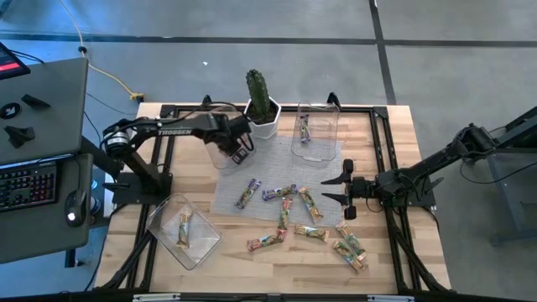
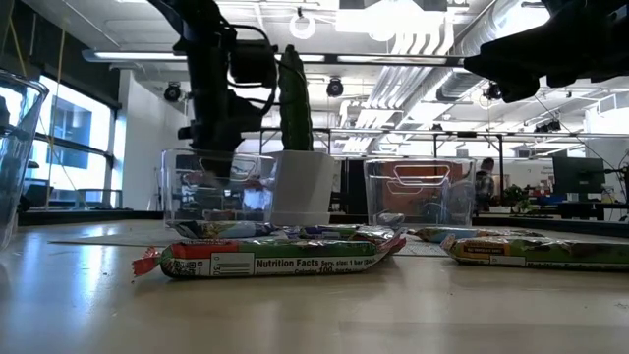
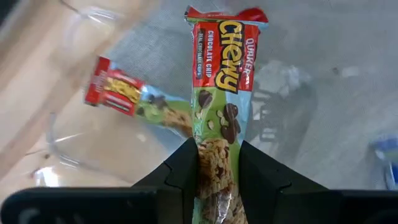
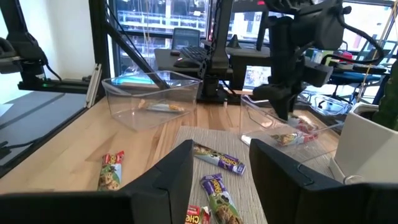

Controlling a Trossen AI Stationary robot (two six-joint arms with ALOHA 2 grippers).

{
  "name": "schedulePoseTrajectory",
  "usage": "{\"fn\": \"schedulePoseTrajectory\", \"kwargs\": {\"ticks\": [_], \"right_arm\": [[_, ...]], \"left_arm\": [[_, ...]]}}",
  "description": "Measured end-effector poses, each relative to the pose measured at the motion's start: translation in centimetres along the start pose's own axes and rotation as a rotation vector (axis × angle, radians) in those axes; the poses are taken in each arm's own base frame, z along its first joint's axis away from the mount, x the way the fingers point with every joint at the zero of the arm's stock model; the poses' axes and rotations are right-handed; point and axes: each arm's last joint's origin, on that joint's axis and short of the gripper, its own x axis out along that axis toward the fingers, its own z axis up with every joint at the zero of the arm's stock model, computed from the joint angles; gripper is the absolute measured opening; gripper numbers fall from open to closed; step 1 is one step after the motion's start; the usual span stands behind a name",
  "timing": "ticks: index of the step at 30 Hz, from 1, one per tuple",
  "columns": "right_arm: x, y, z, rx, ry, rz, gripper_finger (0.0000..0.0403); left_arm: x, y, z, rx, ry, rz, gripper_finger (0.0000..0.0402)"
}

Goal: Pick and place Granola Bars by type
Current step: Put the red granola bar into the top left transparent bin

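Over a clear tub (image 1: 225, 156), left gripper (image 3: 217, 171) pinches a chocolate-chip bar (image 3: 221, 93).

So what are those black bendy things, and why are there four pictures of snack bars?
They are two robot arms, each ending in a two-finger gripper. One picture looks straight down, one peeks across the wooden table from its top, and two come from small cameras on the arms' wrists. Wrapped granola bars lie scattered on a grey mat, and three clear tubs stand around them, beside a potted cactus. The left gripper pinches a red chocolate chip bar over the back tub, where another red bar already lies. The right gripper waits open beside the pile, holding nothing.
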Motion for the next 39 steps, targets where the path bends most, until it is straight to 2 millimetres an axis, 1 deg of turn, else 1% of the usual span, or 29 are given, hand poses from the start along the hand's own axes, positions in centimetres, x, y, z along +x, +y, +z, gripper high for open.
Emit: {"fn": "schedulePoseTrajectory", "kwargs": {"ticks": [2, 7, 12, 16, 26, 28, 30, 33, 35, 37, 39], "right_arm": [[0.0, 0.0, 0.0, 0.0, 0.0, 0.0, 0.0142], [0.0, 0.0, 0.0, -0.001, 0.0, 0.0, 0.0142], [0.0, 0.0, 0.0, 0.0, 0.0, 0.0, 0.0142], [0.0, 0.0, 0.0, 0.0, 0.0, 0.0, 0.0142], [0.0, 0.0, 0.0, -0.003, 0.001, 0.0, 0.0142], [0.0, 0.0, 0.0, -0.003, 0.001, 0.0, 0.0142], [0.0, 0.0, 0.0, -0.003, 0.0, 0.0, 0.0142], [0.0, 0.0, 0.0, -0.002, -0.004, -0.001, 0.0142], [0.0, 0.0, 0.1, -0.015, -0.012, -0.001, 0.0142], [0.0, 0.0, 0.1, -0.029, -0.013, -0.001, 0.0142], [0.0, 0.0, 0.1, -0.029, -0.013, -0.001, 0.0142]], "left_arm": [[0.2, -0.1, -0.3, 0.027, 0.015, -0.017, 0.0091], [1.5, -0.7, -1.1, 0.08, 0.006, -0.087, 0.0091], [3.1, -0.8, -1.9, 0.086, 0.023, -0.121, 0.0091], [3.2, -0.7, -2.1, 0.091, 0.021, -0.102, 0.0094], [3.1, -0.8, -1.8, 0.111, -0.013, -0.108, 0.0159], [2.5, -0.8, -1.4, 0.112, 0.002, -0.108, 0.0162], [1.1, -0.8, -0.6, 0.117, 0.011, -0.11, 0.0162], [-1.6, -0.7, 0.6, 0.133, 0.048, -0.092, 0.0158], [-3.5, -0.8, 1.5, 0.134, 0.034, -0.093, 0.0156], [-5.7, -1.4, 2.3, 0.12, 0.008, -0.119, 0.0154], [-7.6, -2.5, 2.6, 0.121, -0.024, -0.162, 0.0154]]}}
